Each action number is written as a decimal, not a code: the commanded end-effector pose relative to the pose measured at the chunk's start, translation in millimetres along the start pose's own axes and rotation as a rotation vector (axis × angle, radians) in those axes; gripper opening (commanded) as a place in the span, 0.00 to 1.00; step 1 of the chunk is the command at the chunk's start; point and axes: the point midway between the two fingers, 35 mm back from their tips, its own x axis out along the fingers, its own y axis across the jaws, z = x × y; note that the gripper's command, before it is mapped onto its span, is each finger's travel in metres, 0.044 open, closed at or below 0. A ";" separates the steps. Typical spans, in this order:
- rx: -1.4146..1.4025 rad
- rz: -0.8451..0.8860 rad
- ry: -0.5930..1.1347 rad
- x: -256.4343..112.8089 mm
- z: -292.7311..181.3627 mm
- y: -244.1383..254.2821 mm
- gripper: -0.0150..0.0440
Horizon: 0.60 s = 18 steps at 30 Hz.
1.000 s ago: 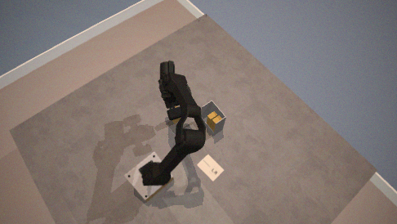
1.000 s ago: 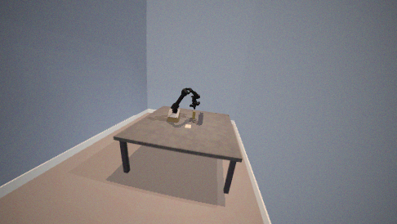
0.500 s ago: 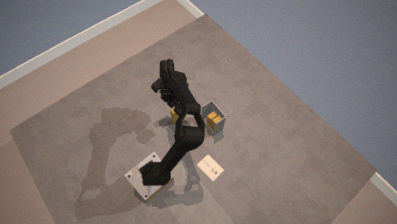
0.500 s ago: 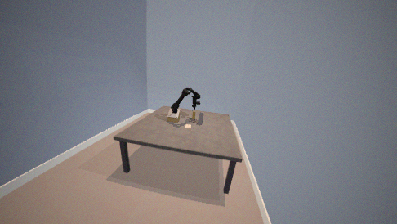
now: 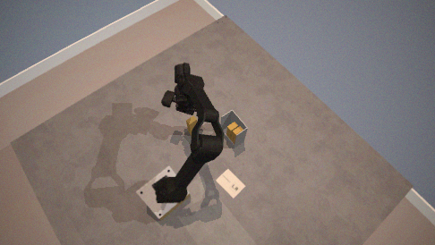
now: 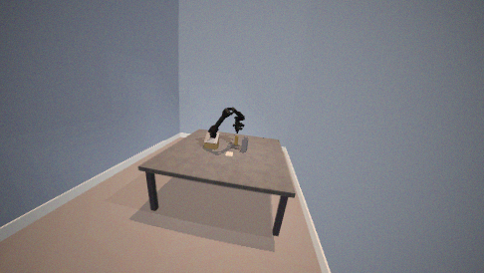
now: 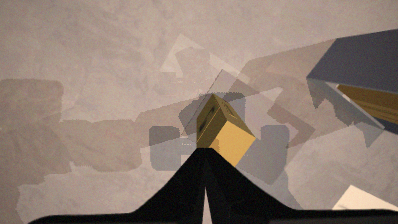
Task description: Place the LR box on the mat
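The claw (image 5: 183, 106) (image 6: 237, 133) (image 7: 204, 155) was clenched on nothing, its tips meeting above a lone box (image 5: 191, 124) (image 6: 236, 140) (image 7: 237, 142) that stood upright outside the bin (image 5: 232, 117) (image 6: 244, 144) (image 7: 360, 57). Whether tips and box touched, I could not tell.

The step seemed to be reading the code: dark print showed on the box's side faces, too slanted to make out. A lower, more level look at the broad print would serve best. If it read LR, the claw should open clear of the box, grip 2 opposite sides squarely and lay it print up; a brush with closed tips could topple it.

The box was a tall, sharp-edged block, matte mustard like card. Right of the claw in the wrist view, the bin had thin, flat grey walls around 2 more boxes (image 5: 234, 130) (image 7: 367, 102); nearer lay a smooth cream card (image 5: 230, 183) (image 6: 229, 153) (image 7: 357, 200), lettered LR. I could not pick out the mat's outline surely.
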 end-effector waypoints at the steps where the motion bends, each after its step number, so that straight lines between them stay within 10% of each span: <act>1: -0.125 0.004 0.014 1.0 0.5 2.0 0.25; 18: -0.656 0.017 0.051 2.2 3.5 5.9 0.25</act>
